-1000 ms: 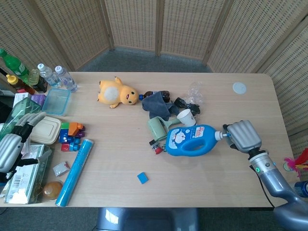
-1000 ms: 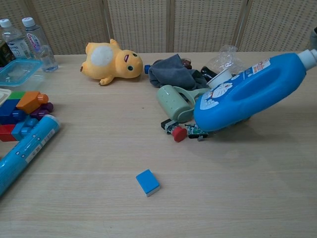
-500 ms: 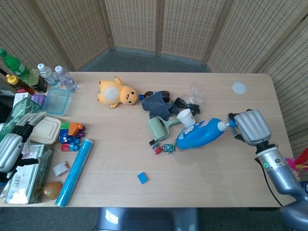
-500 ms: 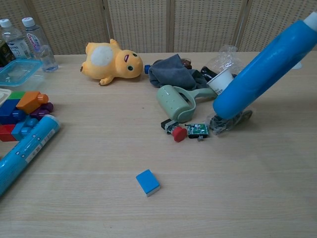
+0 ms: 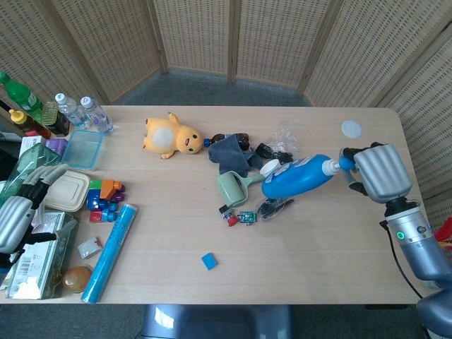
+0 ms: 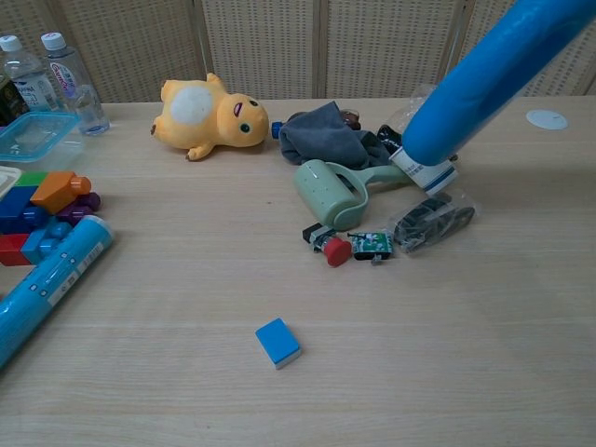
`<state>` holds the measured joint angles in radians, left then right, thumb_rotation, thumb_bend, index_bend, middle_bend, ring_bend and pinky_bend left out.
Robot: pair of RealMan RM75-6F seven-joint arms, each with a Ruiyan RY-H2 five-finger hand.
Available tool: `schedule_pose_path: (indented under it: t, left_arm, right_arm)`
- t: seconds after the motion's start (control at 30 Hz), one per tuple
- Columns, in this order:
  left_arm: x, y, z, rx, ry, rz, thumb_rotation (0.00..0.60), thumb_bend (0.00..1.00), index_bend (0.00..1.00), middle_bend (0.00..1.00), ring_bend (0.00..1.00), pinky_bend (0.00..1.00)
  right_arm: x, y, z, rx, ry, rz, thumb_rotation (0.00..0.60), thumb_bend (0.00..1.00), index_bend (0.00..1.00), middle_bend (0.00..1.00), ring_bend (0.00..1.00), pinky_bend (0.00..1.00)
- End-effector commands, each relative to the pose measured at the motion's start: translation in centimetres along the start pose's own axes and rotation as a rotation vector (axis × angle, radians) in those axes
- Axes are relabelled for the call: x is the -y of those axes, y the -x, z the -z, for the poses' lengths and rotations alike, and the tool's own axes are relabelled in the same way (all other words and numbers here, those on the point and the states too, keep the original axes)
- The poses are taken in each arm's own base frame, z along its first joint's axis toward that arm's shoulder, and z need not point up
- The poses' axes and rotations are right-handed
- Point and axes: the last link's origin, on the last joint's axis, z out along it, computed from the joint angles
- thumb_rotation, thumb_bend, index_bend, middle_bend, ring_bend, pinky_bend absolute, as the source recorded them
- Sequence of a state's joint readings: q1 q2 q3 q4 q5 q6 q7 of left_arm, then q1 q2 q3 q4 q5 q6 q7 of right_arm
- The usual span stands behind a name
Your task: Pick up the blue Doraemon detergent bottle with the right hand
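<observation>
The blue Doraemon detergent bottle (image 5: 296,178) hangs tilted above the table, its neck gripped by my right hand (image 5: 374,171) at the table's right side. In the chest view the bottle (image 6: 484,74) slants from the upper right down to its base, clear of the tabletop; the right hand is out of that frame. My left hand (image 5: 21,205) rests open at the far left edge, over the boxes there, holding nothing.
Under the bottle lie a green lint roller (image 6: 331,191), a white cup (image 6: 424,169), a dark plastic bag (image 6: 433,222), a grey cloth (image 6: 326,133) and small bits (image 6: 349,247). A yellow plush (image 5: 169,136), blue block (image 5: 208,260), blue tube (image 5: 111,251), toy bricks and bottles (image 5: 81,113) occupy the left.
The right hand has risen and pulled back to the right, lifting the bottle off the table; the bottle's base now hangs in the air, uncovering the dark bag beneath. The left hand stayed still.
</observation>
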<state>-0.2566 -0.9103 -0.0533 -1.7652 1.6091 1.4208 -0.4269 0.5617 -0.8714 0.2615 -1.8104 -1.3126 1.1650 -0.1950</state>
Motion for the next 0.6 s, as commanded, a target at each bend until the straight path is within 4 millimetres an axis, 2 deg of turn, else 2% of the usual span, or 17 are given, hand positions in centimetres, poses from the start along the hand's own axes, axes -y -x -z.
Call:
schedule_pose_path:
  t: [0.03,0.33,0.6]
  left_arm:
    - [0.0,0.0,0.1,0.001,-0.002,0.001,0.565,0.30,0.00,0.00,0.00,0.00]
    - [0.0,-0.1,0.4,-0.008,-0.008,-0.002,0.566,0.30,0.00,0.00,0.00,0.00]
    - [-0.1,-0.2,0.5,-0.012,-0.006,-0.005,0.563,0.30,0.00,0.00,0.00,0.00]
  right_arm:
    - [0.0,-0.8,-0.3,-0.026,-0.001,-0.002,0.600,0.55,0.69,0.69,0.60,0.62]
    - [-0.2,-3.1,-1.2,-0.092,0.009,-0.003,0.600,0.55,0.69,0.68,0.60,0.62]
    - [-0.6,-4.0,-1.2,-0.115,0.020,-0.007,0.600,0.55,0.68,0.68,0.60,0.62]
